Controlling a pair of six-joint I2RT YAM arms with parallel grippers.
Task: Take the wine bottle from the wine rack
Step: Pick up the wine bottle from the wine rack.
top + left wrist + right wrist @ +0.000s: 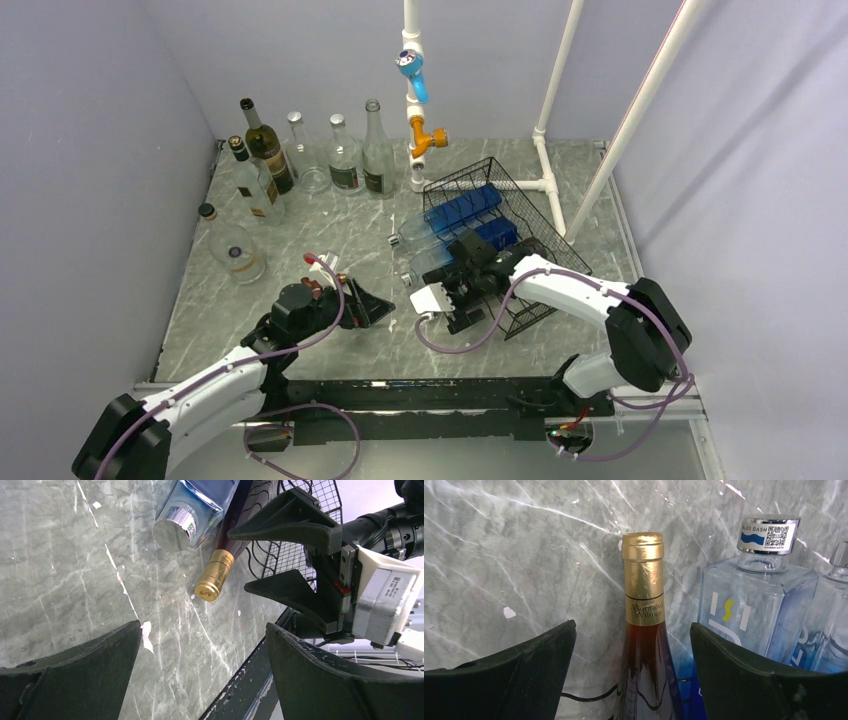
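Your right claw (631, 627) straddles the bottle (644, 595) neck, jaws wide, nothing held; close, then draw it off the rack (552, 246)

In the right wrist view, the bottom edge is cutting off the body of the dark glass wine bottle with the gold foil cap (644, 630) and the 2 black fingers (524, 670) of the right tool (633, 627). The right edge is cropping a clear bottle with a silver cap (833, 610).

In the top view, the right arm's wrist (480, 265) is covering that wine bottle and part of the black wire-mesh rack (548, 232).

In the left wrist view, the top edge is slicing through the square blue-tinted glass bottle (200, 505), and a right tool finger is hiding the wine bottle's body.

Labels on the 6 upright glass bottles (345, 160) on the grey marble-patterned worktop (330, 230) are showing too small to read.
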